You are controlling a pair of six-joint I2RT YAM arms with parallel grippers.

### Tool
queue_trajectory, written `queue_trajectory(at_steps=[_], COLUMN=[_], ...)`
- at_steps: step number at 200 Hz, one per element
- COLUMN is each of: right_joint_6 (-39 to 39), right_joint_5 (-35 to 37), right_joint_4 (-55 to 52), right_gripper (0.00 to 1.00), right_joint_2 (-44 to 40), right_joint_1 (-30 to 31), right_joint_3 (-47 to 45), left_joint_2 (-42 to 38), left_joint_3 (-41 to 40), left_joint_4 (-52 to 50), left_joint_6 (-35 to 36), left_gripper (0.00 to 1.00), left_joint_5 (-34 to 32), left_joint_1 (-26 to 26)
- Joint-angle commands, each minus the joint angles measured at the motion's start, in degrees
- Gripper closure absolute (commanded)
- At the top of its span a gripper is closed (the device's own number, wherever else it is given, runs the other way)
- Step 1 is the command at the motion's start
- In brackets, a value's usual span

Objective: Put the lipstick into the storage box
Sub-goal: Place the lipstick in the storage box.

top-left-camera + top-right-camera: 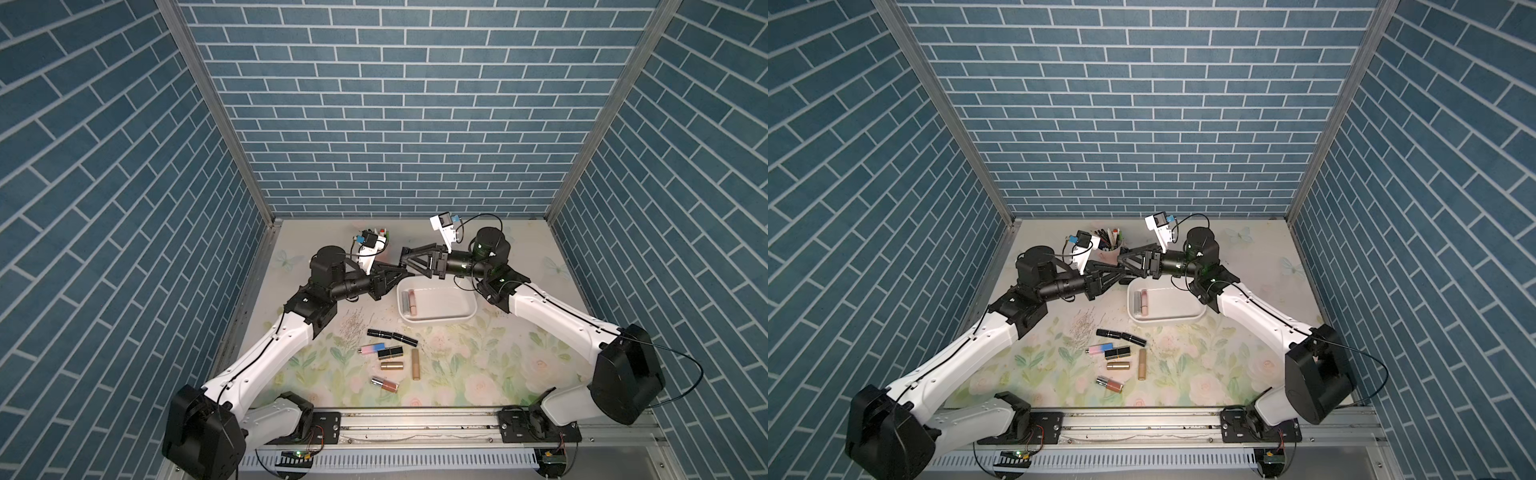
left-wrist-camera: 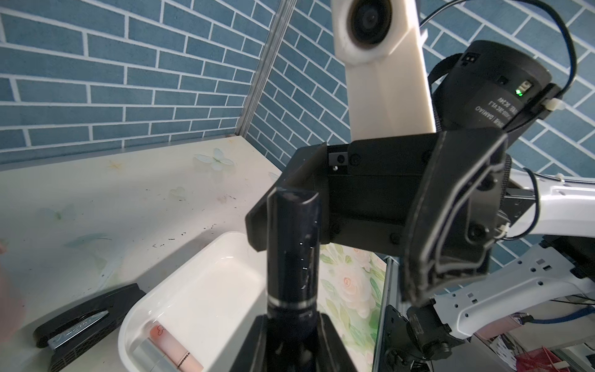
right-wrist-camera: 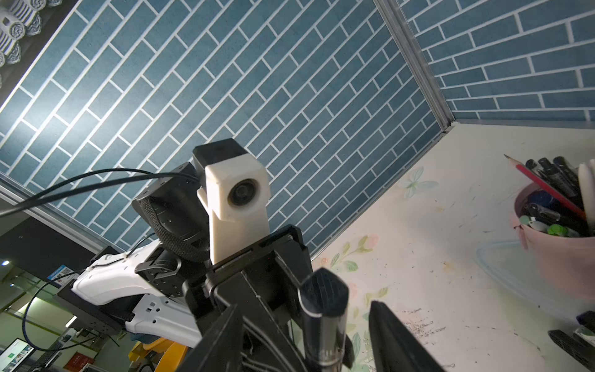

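L end effector point(image 2: 291, 320) pinches lipstick point(image 2: 293, 251), prob. endwise.

A robot lab cell: brick-print panels point(image 1: 374, 104), aluminium rail point(image 1: 415, 428), a monitor point(image 3: 16, 352) beyond.

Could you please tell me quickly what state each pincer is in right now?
Left pincer: closed, holding the dark navy glossy lipstick tube.
Right pincer: open, jaws either side of that tube's cap, not gripping.

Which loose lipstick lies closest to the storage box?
The glossy black lipstick tube, lying end to end right of its black twin, just short of the shallow white plastic storage box.
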Motion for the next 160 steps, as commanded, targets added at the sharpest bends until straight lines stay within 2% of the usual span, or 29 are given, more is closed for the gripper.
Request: queue_trajectory(at_steps=[1,23,52,111,130,160], right_joint_6=[0.4,0.3,0.3,0.3,0.1,-0.1], right_joint_5=[-0.5,-0.4,0.0,0.8,1.1,1.9], right_joint_4=[1.3,0.9,0.8,0.6,-0.1,-1.1], right_gripper=[0.36,0.41,0.6,0.82,0.83,0.83], right_joint_2=[1.0,2.1,2.5,2.1,1.7,1.0], right_joint_1=[0.6,1.2,1.4,1.5,1.5,1.3], right_joint_3=[2.4,3.1,3.0,2.5,2.5,2.6], left_joint_2=[-0.5,-0.8,-1.5,-1.2,-0.9,-1.5], left_joint_3=[0.4,0.3,0.1,0.2,0.8,1.0], left_joint_4=[1.4,1.4,1.2,-0.1,-1.1,-1.9], left_joint_6=[-0.1,-0.1,0.0,0.4,0.3,0.2], left_gripper=[0.9,0.89,0.89,0.86,0.76,0.46], left_joint_5=[0.4,0.2,-0.4,-2.1,-2.8,-5.1], left_joint_1=[-0.8,-1.2,-1.3,-1.3,-1.3,-1.3])
